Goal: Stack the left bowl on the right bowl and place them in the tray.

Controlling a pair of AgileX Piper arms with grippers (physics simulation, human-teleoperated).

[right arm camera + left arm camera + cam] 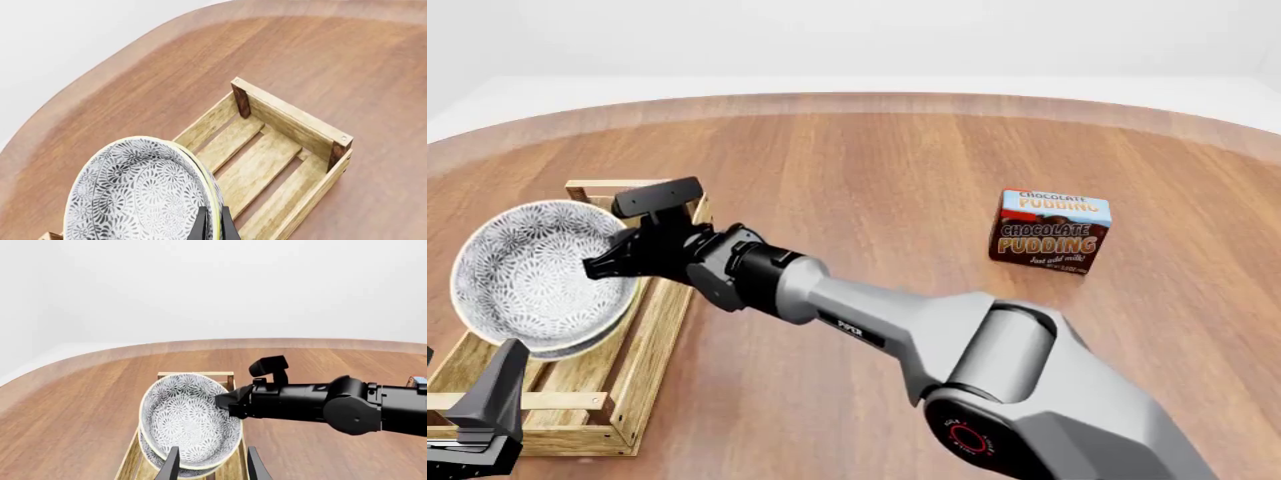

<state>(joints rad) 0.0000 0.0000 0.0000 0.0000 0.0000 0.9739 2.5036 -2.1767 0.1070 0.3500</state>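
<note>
Two grey-patterned bowls are stacked, the upper bowl nested in the lower bowl. My right gripper is shut on their right rim and holds them tilted over the middle of the pale slatted tray. The right wrist view shows its fingers pinching the rim of the stack above the tray. My left gripper is open at the tray's near end. In the left wrist view the stack's near rim lies just beyond its fingers, without contact.
A brown chocolate pudding box stands on the wooden table to the right, well away from the tray. My right arm stretches diagonally across the table's middle toward the tray. The table's curved far edge runs along the back.
</note>
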